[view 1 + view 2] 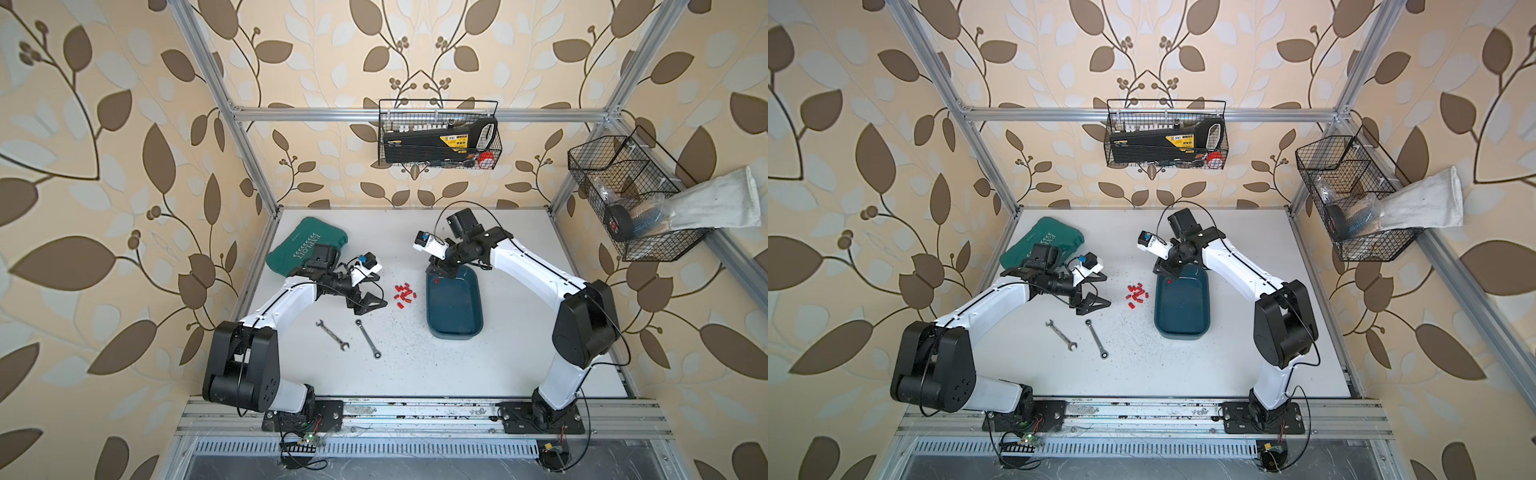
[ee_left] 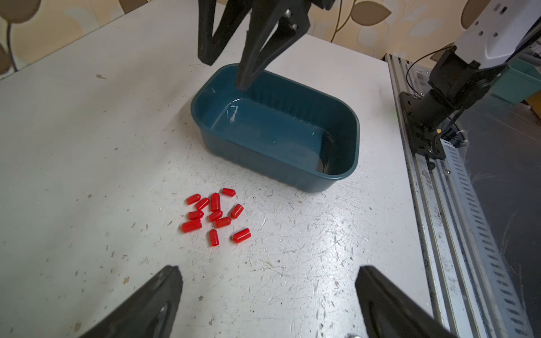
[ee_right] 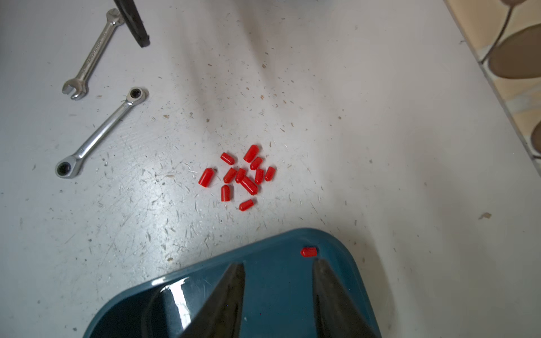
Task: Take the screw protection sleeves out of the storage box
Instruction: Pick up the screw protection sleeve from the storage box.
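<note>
Several red screw protection sleeves (image 1: 404, 293) (image 1: 1136, 295) (image 2: 215, 215) (image 3: 240, 175) lie in a loose pile on the white table, just left of the teal storage box (image 1: 455, 307) (image 1: 1181, 307) (image 2: 278, 131) (image 3: 205, 272). One more sleeve (image 3: 308, 252) (image 1: 436, 281) lies inside the box at its far end. My right gripper (image 3: 278, 263) (image 1: 438, 272) (image 2: 225, 73) hangs over that end, open, nothing between its fingers; the sleeve rests just past one fingertip. My left gripper (image 2: 268, 269) (image 1: 376, 303) stands wide open over bare table, left of the pile.
Two metal wrenches (image 1: 331, 330) (image 1: 368, 338) lie in front of the left gripper. A green tool case (image 1: 307, 245) sits at the back left. Black wire baskets hang on the back wall (image 1: 438, 133) and the right frame (image 1: 636, 199).
</note>
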`<state>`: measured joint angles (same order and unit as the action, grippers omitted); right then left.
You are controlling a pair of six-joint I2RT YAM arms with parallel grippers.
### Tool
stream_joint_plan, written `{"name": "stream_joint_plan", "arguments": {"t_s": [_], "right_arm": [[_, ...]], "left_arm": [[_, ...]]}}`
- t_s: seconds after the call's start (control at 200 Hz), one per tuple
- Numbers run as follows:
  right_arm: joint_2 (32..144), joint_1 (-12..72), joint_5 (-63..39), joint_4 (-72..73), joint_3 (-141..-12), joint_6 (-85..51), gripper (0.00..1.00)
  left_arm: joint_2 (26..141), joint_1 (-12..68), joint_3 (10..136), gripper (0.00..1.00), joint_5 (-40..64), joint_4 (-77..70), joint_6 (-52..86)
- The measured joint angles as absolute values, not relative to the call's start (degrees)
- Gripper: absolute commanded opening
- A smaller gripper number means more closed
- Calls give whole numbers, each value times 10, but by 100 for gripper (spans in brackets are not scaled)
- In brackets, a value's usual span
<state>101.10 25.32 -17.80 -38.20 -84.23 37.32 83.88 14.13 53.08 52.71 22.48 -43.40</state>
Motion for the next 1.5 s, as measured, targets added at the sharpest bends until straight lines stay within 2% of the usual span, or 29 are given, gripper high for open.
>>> {"name": "stream_joint_plan", "arguments": {"t_s": [0.195, 0.44, 0.785, 0.925, 1.055, 1.355, 1.435, 1.5], "right_arm": [[1007, 239, -149, -357, -766, 466, 47], [1079, 230, -141, -325, -765, 552, 47], [1150, 228, -141, -295, -791, 573, 45], [1162, 228, -141, -286, -801, 573, 42], [1175, 228, -145, -286, -805, 573, 36], [1178, 228, -143, -294, -807, 588, 5], [1178, 228, -144, -296, -807, 591, 0], [1177, 228, -144, -298, -807, 589, 0]], "left_arm": [[863, 179, 535, 98, 507, 185, -420], [863, 183, 535, 98, 486, 168, -406], [863, 183, 535, 98, 479, 171, -406], [863, 183, 535, 98, 479, 176, -406], [863, 183, 535, 98, 479, 181, -406], [863, 183, 535, 98, 478, 185, -406], [863, 183, 535, 98, 475, 186, -406], [862, 183, 535, 98, 473, 189, -406]]}}
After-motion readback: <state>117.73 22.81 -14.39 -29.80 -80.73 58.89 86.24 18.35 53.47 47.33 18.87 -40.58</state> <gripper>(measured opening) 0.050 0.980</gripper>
